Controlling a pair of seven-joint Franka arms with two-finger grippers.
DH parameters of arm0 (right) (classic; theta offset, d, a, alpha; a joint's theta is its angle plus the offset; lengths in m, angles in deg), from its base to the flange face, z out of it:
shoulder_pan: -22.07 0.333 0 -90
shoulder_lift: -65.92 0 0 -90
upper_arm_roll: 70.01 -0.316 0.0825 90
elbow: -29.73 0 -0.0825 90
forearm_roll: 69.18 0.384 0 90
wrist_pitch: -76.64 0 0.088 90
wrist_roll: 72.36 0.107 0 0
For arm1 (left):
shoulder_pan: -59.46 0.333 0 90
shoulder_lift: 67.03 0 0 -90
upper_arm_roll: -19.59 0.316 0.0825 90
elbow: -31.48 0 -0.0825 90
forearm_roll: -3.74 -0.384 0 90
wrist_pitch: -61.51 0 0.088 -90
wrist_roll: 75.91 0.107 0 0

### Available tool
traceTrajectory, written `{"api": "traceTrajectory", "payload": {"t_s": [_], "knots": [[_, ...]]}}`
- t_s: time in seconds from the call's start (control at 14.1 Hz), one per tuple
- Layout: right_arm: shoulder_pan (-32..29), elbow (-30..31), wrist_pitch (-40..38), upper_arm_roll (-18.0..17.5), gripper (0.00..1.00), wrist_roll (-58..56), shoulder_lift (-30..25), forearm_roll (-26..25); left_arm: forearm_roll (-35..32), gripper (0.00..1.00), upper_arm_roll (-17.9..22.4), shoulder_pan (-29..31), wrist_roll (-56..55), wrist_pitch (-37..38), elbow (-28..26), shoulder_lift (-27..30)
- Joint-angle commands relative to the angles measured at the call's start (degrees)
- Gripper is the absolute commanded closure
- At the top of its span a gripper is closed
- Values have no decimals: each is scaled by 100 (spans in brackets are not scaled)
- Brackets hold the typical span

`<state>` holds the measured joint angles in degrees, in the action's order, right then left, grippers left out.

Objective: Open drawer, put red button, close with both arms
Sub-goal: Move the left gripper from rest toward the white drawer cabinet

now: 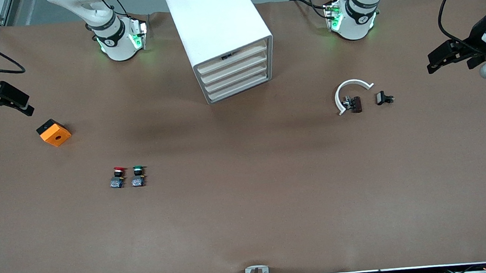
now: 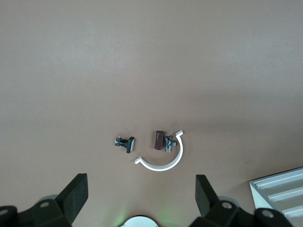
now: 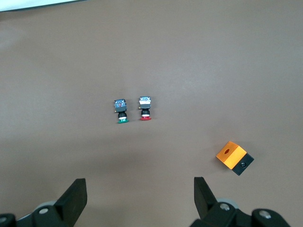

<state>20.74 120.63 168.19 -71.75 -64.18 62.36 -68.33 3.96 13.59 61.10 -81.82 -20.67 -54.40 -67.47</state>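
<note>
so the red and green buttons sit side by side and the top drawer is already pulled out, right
Not quite. The red button and green button do sit side by side, but the front view shows the top drawer shut, flush with the other three in the cabinet. Both grippers, left and right, wait at the table's ends, jaws open.

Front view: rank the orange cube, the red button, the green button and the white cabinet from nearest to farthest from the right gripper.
1. The orange cube, on the table just by the right gripper at the right arm's end.
2. The red button, nearer the front camera.
3. The green button, beside the red one, toward the left arm's end.
4. The white cabinet, mid-table between the arm bases.
</note>
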Motion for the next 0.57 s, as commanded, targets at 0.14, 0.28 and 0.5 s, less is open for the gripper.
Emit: {"api": "traceTrajectory", "payload": {"t_s": [0.14, 0.28, 0.5], "knots": [[-43, -143, -94, -37, 0, 0, 66, -67, -118, 0, -50, 3, -24, 88, 88, -52], [-52, -143, -103, -37, 0, -9, 66, -67, -118, 0, -41, 3, -15, 80, 89, -201], [-43, -143, -94, -37, 0, 0, 75, -58, -66, 0, -85, -40, 37, 88, 62, -648]]}}
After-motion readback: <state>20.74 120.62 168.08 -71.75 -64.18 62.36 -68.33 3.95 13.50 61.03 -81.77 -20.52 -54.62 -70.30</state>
